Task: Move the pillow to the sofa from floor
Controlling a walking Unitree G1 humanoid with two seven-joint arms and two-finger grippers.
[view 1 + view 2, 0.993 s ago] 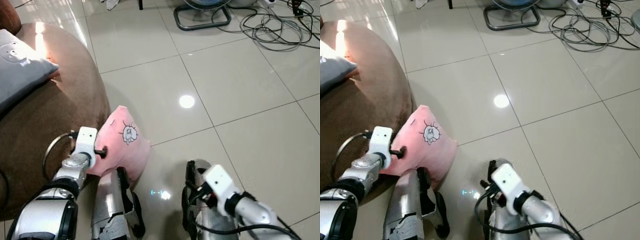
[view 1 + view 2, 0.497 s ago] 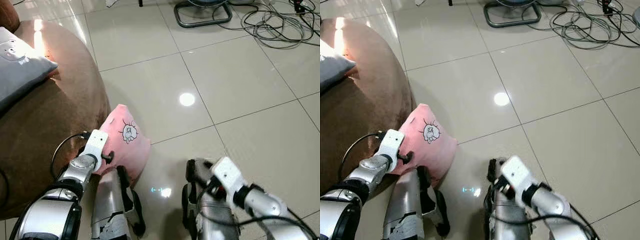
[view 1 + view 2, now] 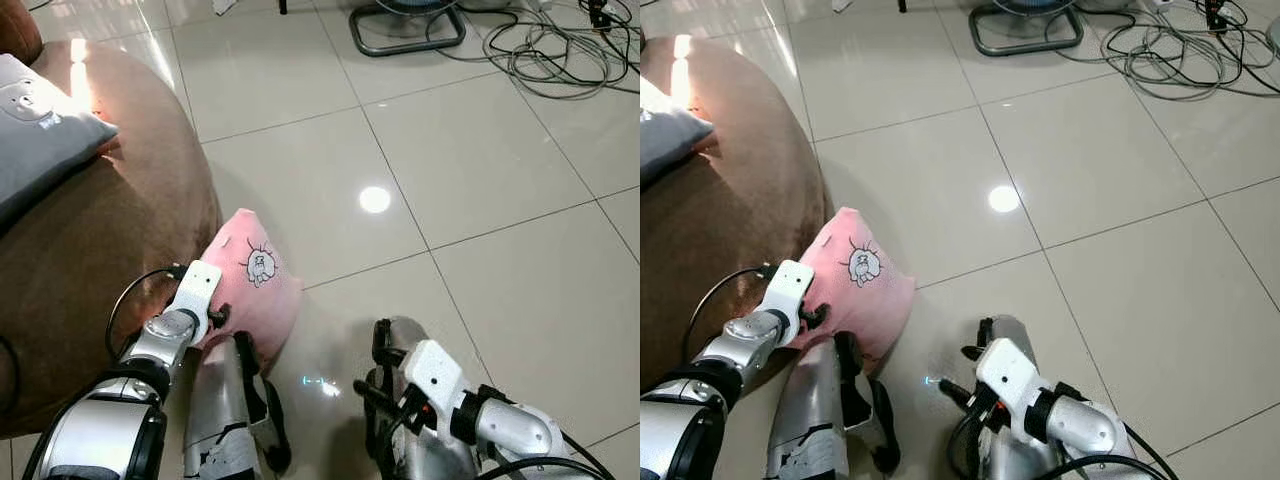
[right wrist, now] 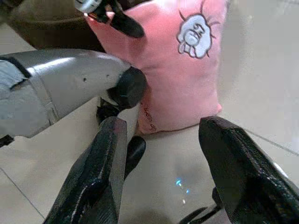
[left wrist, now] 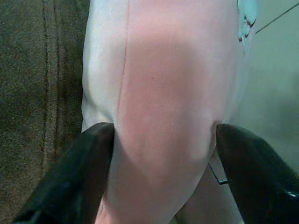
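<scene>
A pink pillow (image 3: pixel 255 275) with a small cartoon print stands on the tiled floor, leaning against the brown sofa (image 3: pixel 110 230). My left gripper (image 3: pixel 213 315) is at the pillow's lower left edge. In the left wrist view its black fingers (image 5: pixel 88 168) stand wide apart, one on each side of the pillow (image 5: pixel 168 70), touching the fabric. My right gripper (image 3: pixel 368 395) hangs low over the floor to the pillow's right, open and pointing at the pillow (image 4: pixel 187 79) from a short way off.
A grey cushion (image 3: pixel 40 130) lies on the sofa's top. My silver legs (image 3: pixel 220 410) stand just in front of the pillow. A fan base (image 3: pixel 405 30) and a tangle of cables (image 3: pixel 560 50) lie on the floor at the far right.
My left gripper has barely moved at the pillow's edge. My right gripper has turned left towards the pillow. The pillow has stayed in place.
</scene>
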